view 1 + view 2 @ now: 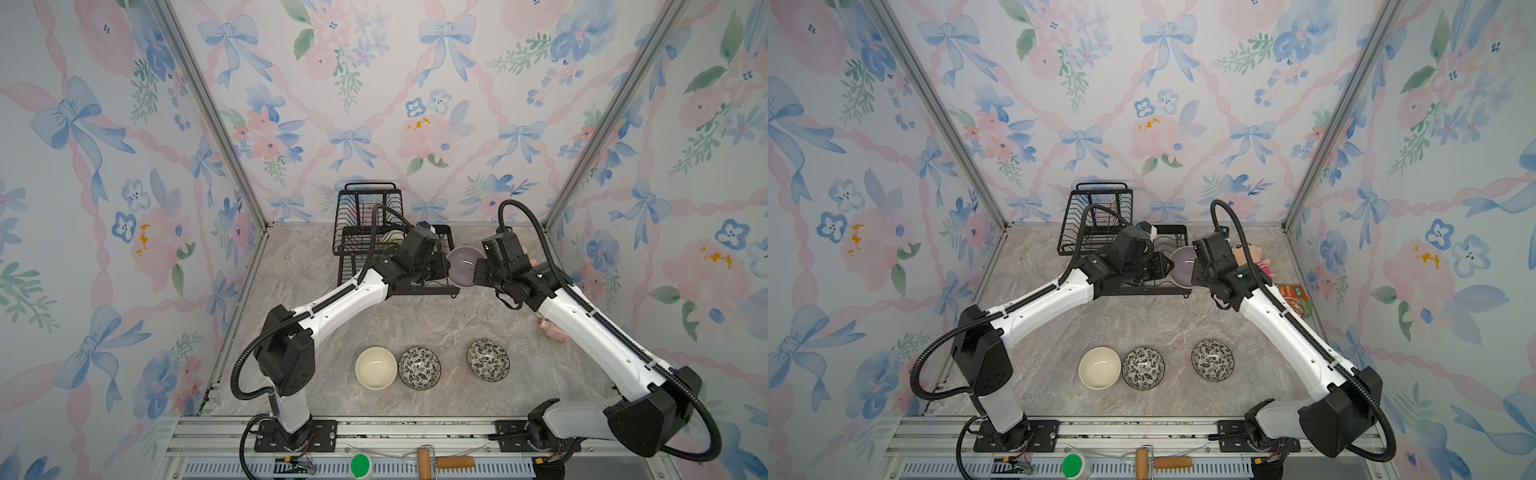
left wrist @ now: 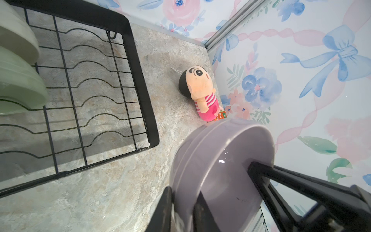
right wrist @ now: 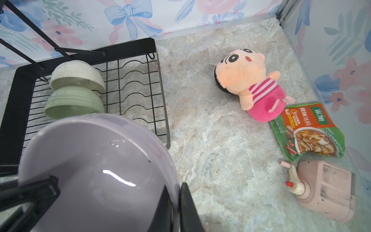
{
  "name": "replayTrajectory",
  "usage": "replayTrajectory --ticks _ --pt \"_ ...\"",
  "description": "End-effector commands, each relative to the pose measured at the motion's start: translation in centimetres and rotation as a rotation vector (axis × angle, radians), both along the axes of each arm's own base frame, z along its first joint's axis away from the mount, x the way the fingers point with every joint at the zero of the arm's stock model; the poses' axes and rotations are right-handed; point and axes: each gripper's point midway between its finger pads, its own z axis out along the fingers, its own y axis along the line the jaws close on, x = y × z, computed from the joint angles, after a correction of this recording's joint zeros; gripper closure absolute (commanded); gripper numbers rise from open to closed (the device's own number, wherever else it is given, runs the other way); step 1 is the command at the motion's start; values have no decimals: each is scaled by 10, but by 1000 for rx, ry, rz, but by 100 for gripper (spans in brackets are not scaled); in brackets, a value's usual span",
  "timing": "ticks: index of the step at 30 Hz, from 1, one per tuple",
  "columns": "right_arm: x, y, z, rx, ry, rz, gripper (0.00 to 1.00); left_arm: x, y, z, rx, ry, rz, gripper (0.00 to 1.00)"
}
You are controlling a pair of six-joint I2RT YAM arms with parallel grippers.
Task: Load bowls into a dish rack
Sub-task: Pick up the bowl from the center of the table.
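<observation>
Lavender bowl (image 1: 465,266) sits tilted at the near right corner of the dish rack (image 3: 124,45). We see both grippers at it: the left gripper (image 2: 182,192) is still part open around its left rim and the right gripper (image 3: 176,190) clamps the opposite rim. A cream bowl (image 3: 77,75) and a pale green bowl (image 3: 73,100) stand in the rack's base.

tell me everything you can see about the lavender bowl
The lavender bowl is small, round and glossy, like glazed ceramic, with stepped rings round its outer wall. It is empty apart from a few dark specks inside. It appears to be held above the table, somewhat tilted with its mouth upward, by the rack's right edge. The right gripper pinches its rim and the left gripper, still part open, straddles the opposite side, each with one finger inside and one outside.
</observation>
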Motion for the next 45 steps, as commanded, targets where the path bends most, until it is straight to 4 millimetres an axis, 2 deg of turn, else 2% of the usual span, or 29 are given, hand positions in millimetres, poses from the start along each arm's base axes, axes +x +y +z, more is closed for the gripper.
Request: replayTrajectory --ticks 1,6,7,9,10,13,17,19,22,25,27,29,30,36,39,42,45 --pt "12 29 35 94 -121 59 100 -1 -11 -5 0 27 -24 75" --pt "13 30 39 87 -129 64 100 1 -11 -8 19 36 -15 71" --pt "13 31 39 84 -129 68 100 1 -11 -10 26 42 -13 73" --pt "14 31 39 82 -131 64 100 2 -13 -12 33 48 -17 88" --pt "14 31 39 82 -130 62 100 2 -13 -11 31 47 -15 92" --pt "15 31 38 88 -126 54 97 4 -11 -9 31 42 -6 95" --pt "16 29 32 138 -98 28 88 7 -9 -4 33 26 16 100" --pt "17 27 31 185 -81 11 74 13 -5 0 40 11 48 100" --pt "18 25 36 290 -59 -28 62 23 -2 8 57 -18 99 100" --pt "19 22 45 383 -52 -64 45 34 1 15 65 -42 153 100" --pt "19 16 53 432 -53 -103 29 40 3 20 66 -62 187 100" --pt "18 8 62 491 -52 -147 8 47 5 26 74 -91 225 100" --pt "18 5 67 525 -58 -166 2 49 6 29 80 -105 240 100" --pt "17 -31 92 786 -107 -364 4 70 6 42 112 -197 306 100" --pt "17 -45 100 928 -130 -478 4 76 -5 54 123 -300 285 100" --pt "20 -46 103 1088 -135 -566 4 79 -15 63 149 -417 260 100" --pt "28 -32 103 1269 -138 -608 4 79 -19 68 144 -502 251 100"
